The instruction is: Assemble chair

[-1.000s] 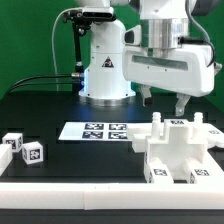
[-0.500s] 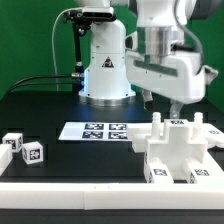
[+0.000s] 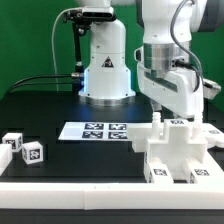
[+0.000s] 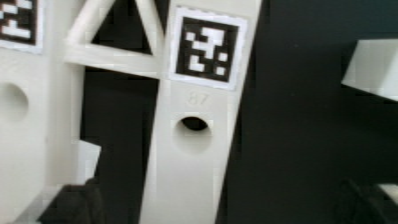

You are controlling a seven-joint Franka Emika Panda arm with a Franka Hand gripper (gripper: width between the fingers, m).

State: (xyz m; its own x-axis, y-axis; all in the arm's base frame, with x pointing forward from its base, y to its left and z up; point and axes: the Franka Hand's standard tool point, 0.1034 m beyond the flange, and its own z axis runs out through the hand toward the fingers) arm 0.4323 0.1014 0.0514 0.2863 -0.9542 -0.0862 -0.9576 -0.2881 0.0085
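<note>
The chair parts form a white blocky structure (image 3: 180, 150) at the exterior view's right, with tags on its front. My gripper (image 3: 172, 112) hangs just behind its top pegs, open and empty. In the wrist view a long white bar (image 4: 199, 120) with a square tag and a round hole runs between my spread dark fingers (image 4: 71, 205), and the gripper (image 4: 228, 205) straddles it without touching. A second white tagged piece (image 4: 36, 100) lies beside the bar. Two small white tagged blocks (image 3: 12, 142) (image 3: 33, 153) sit at the exterior view's left.
The marker board (image 3: 100, 130) lies flat in the middle of the black table. A white border rail (image 3: 70, 190) runs along the front edge. The robot base (image 3: 105, 70) stands at the back, with a cable on its left.
My hand has turned about its vertical axis and come down and a little to the exterior view's right, closer over the chair structure. The parts have not moved.
</note>
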